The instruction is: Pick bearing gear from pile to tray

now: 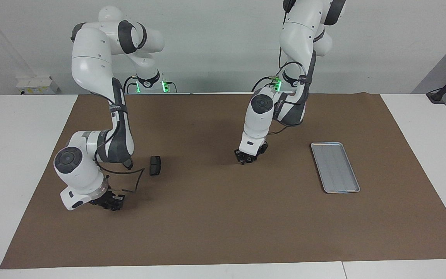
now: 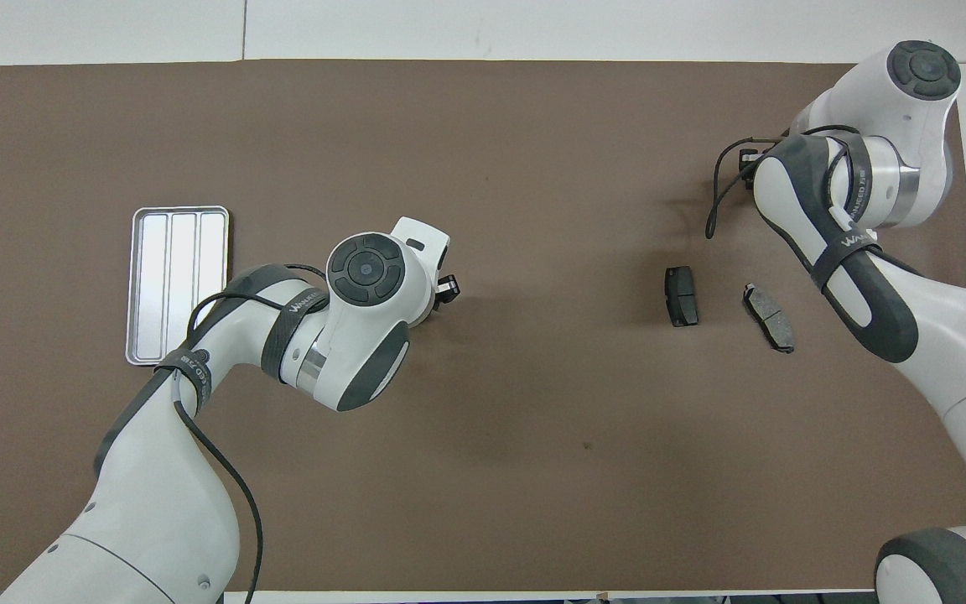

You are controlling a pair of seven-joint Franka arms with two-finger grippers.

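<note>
Brown mat bearing the silver tray [image 1: 335, 167] at centre right of the facing view, two dark brake-pad plates [image 2: 682, 295] centre right overhead; right gripper [image 1: 111, 202] closing low at lower left, left gripper [image 1: 247, 158], fingers unreadable, mid-frame.

Open brown mat [image 1: 215, 217] between tray [image 1: 335, 167] and 2 brake-pad plates [image 2: 682, 295].

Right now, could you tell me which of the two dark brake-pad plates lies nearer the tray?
The darker brake-pad plate, toward the table's middle; the greyer plate lies beside it, toward the right arm's end, away from the tray.
</note>
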